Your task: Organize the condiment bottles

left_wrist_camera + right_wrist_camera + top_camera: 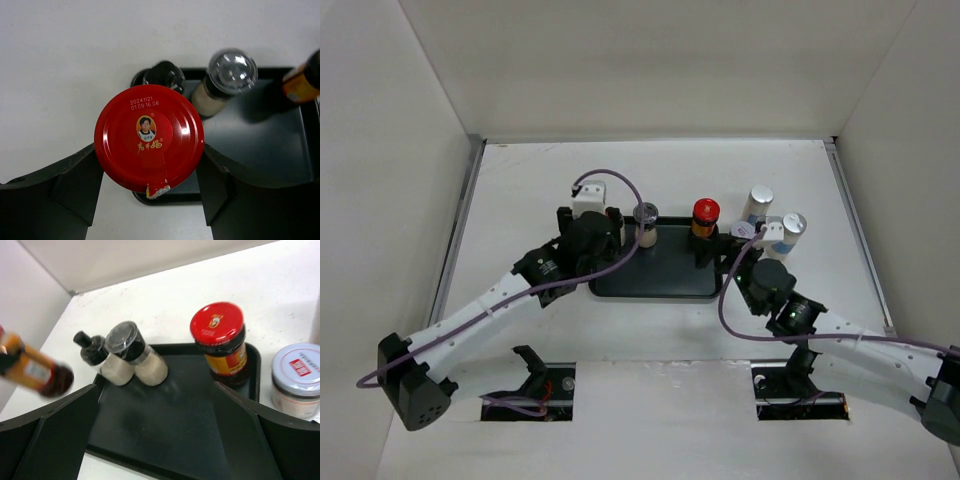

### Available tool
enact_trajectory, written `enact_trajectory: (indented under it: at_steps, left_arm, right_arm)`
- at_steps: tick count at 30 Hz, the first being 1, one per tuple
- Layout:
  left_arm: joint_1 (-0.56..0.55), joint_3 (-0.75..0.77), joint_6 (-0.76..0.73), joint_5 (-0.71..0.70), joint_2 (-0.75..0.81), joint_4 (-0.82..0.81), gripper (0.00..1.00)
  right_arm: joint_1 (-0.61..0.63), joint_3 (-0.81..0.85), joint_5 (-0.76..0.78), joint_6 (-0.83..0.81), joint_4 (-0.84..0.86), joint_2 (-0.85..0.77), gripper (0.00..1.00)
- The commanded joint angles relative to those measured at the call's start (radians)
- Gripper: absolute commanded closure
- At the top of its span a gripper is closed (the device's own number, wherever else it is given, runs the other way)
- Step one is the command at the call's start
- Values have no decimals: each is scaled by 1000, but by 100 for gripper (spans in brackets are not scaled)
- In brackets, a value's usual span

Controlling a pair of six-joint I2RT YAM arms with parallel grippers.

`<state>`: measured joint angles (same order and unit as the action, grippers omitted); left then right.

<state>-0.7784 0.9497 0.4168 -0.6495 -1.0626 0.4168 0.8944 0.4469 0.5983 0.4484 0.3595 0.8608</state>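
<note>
A: Okay, how's the red-capped jar [149, 137] handling?
B: Judging it rigid glass, weighty for its size, lid slick; taking it by the body's sides is seeming safest.
A: Where?
B: It's showing mid-frame, overlapping the left edge of the black tray [260, 145], left gripper [149, 152] clamping its body below the cap. Right gripper [157, 390] is gaping, holding nothing.
A: Looks?
B: Glossy red lid showing portrait logo, date stamp, torn seal.

Lab test booth — bare white walls [650, 60], white tabletop [520, 190]
</note>
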Motion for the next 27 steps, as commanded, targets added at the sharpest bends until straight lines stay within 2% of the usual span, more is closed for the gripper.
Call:
enact_trajectory:
  at_steps: [1, 6, 13, 23, 27]
  left_arm:
    - [-92, 63, 33, -62, 24, -18, 58]
    - [-213, 76, 28, -35, -101, -267, 58]
    - [-183, 150, -15, 33, -364, -545, 60]
    - [-115, 308, -58, 94, -651, -681, 60]
    - [-103, 334, -59, 87, -714, -697, 61]
  right_arm:
    - [-24, 19, 38, -10, -28, -38, 0]
    - [-67, 29, 90, -4, -102, -95, 0]
    - [-156, 19, 84, 7, -132, -163, 0]
    - [-163, 3, 83, 9, -114, -154, 0]
    - [-163, -8, 78, 9, -102, -155, 0]
